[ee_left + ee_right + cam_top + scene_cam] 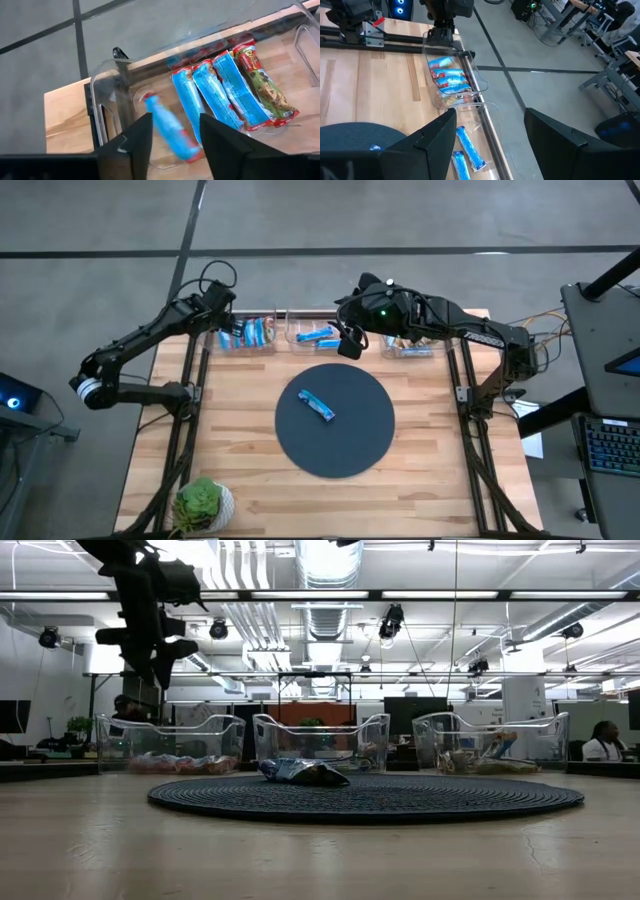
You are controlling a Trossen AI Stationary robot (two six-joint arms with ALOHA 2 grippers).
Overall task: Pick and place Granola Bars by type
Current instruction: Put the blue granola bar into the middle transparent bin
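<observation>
Lying diagonal on dark mat (pixel 350 442): blue granola bar (pixel 317 407).

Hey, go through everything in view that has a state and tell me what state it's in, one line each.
Left gripper: jaws open above the left clear plastic bin, a bright blue wrapped bar blurred just beyond them.
Right gripper: jaws open, empty, over the middle clear plastic bin.
Blue wrapped bar on the dark round mat: lying flat, untouched.
Right clear plastic bin: holds bars.
</observation>
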